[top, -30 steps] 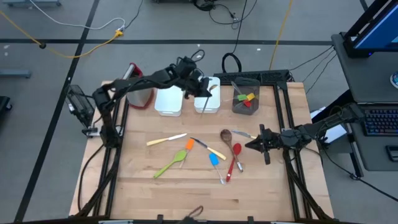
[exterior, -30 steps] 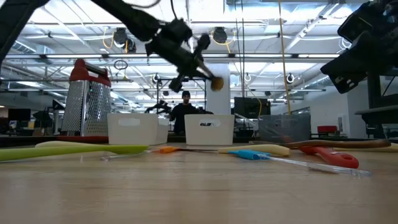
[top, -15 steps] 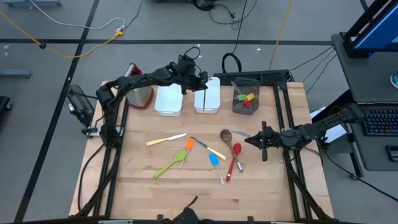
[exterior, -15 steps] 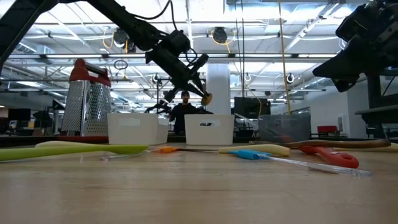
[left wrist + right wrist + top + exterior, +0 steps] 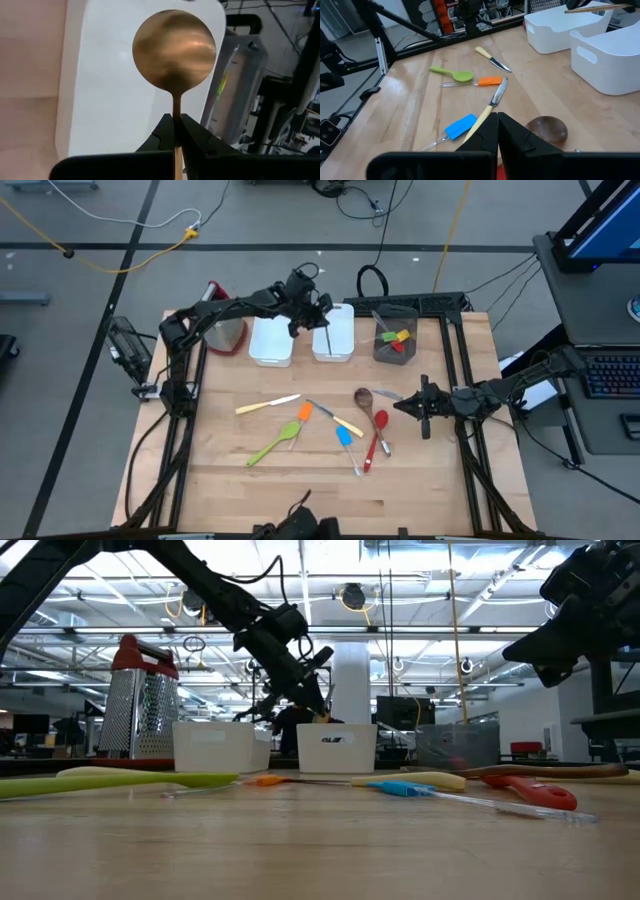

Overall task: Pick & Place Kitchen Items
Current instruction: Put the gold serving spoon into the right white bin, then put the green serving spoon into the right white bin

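Grey floor with loose cables surrounds the pale wooden worktop (image 5: 420,470); beyond it, a hall with ceiling strip lights. No writing is legible. Two white bins (image 5: 270,340) stand at the far edge beside a red-topped grater (image 5: 142,695) and a grey see-through bin. Left claw (image 5: 316,313), clamped on a wooden spoon (image 5: 174,49), holds it over the second bin (image 5: 110,100). Right claw (image 5: 420,409), pressed together and empty, hovers near the right edge. Knives (image 5: 267,405), spatulas (image 5: 343,436) and spoons (image 5: 377,436) lie mid-worktop.
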Motion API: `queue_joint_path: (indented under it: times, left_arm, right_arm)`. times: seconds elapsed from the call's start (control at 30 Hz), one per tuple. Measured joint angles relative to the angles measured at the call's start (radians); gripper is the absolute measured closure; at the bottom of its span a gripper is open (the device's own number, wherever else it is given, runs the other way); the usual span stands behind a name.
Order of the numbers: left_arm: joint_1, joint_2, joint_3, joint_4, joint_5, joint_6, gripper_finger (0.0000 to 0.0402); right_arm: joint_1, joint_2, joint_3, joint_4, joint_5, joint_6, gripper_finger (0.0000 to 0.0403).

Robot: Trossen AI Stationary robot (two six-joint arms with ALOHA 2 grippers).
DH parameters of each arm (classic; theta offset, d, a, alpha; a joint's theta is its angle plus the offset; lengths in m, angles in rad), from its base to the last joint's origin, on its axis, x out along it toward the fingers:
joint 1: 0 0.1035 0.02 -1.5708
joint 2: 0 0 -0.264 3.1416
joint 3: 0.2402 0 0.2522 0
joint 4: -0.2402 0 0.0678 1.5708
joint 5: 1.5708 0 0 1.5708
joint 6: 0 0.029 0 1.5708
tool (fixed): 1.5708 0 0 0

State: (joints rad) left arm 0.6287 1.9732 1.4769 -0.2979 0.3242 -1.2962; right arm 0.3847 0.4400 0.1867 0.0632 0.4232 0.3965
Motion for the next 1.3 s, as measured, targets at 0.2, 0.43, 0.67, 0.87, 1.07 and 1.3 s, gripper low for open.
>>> queue_joint_path:
  times: [0.2, 0.43, 0.67, 0.87, 1.07, 1.3]
  left_arm:
    - [-0.004, 0.0, 0.0, -0.056, 0.003, -0.042, 0.0401]
    - [-0.014, 0.0, 0.0, -0.041, -0.022, -0.069, 0.0401]
    - [-0.046, 0.045, 0.001, 0.011, -0.008, -0.096, 0.0401]
    - [-0.038, 0.058, 0.001, 0.038, 0.012, -0.093, 0.04]
    - [-0.039, 0.058, 0.0, 0.039, -0.008, -0.075, 0.0367]
    - [-0.039, 0.058, 0.0, 0.043, -0.02, -0.071, 0.0322]
  right_arm:
    - [0.0, 0.0, 0.0, 0.0, 0.0, -0.007, 0.0403]
    - [0.0, 0.0, 0.0, 0.0, 0.0, -0.023, 0.0403]
    - [0.0, 0.0, 0.0, 0.0, -0.001, -0.024, 0.0403]
    - [0.0, 0.0, 0.0, 0.0, -0.004, -0.017, 0.0403]
    - [0.001, 0.001, 0.0, 0.001, -0.004, -0.018, 0.0403]
    - [0.001, 0.002, 0.0, 0.001, -0.004, -0.017, 0.0403]
